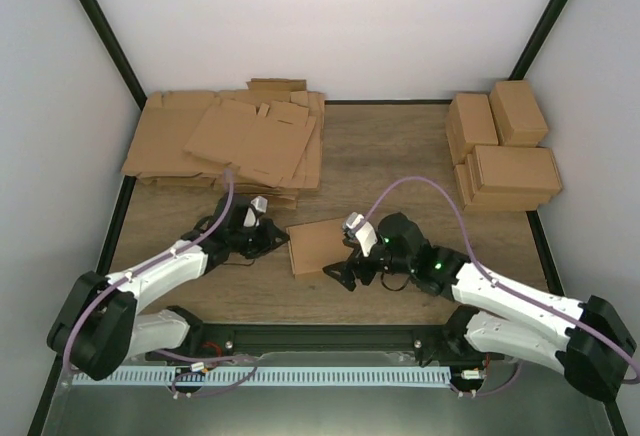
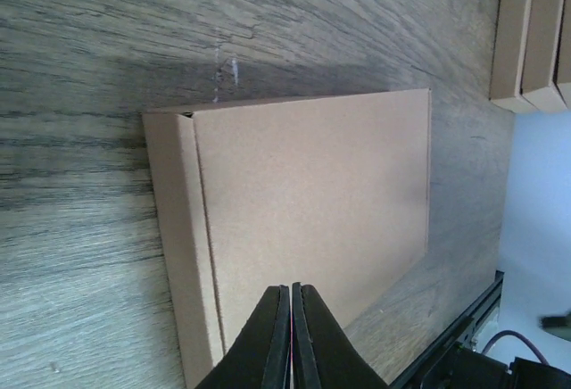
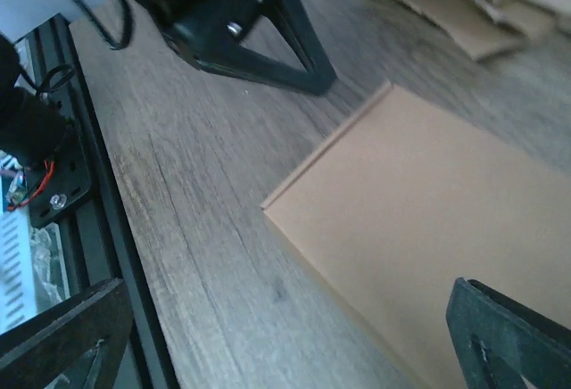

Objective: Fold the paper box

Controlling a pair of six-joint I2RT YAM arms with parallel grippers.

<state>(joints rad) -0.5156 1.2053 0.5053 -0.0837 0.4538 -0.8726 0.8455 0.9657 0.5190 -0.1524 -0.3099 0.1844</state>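
The paper box [image 1: 318, 244] lies closed and flat on the wooden table between the two arms. In the left wrist view it [image 2: 303, 211] is a plain brown lid with a folded side strip on the left. My left gripper [image 1: 282, 239] is shut and empty, its tips [image 2: 292, 293] at the box's left edge. My right gripper [image 1: 340, 274] is open, its jaws spread wide by the box's front right corner. In the right wrist view the box [image 3: 428, 219] lies beyond my open right gripper [image 3: 285, 353], and the left gripper [image 3: 241, 23] shows at the top.
A heap of flat notched cardboard sheets [image 1: 230, 141] lies at the back left. Several folded boxes [image 1: 505, 146] are stacked at the back right, also in the left wrist view [image 2: 535, 32]. A black rail [image 1: 330, 341] runs along the near table edge.
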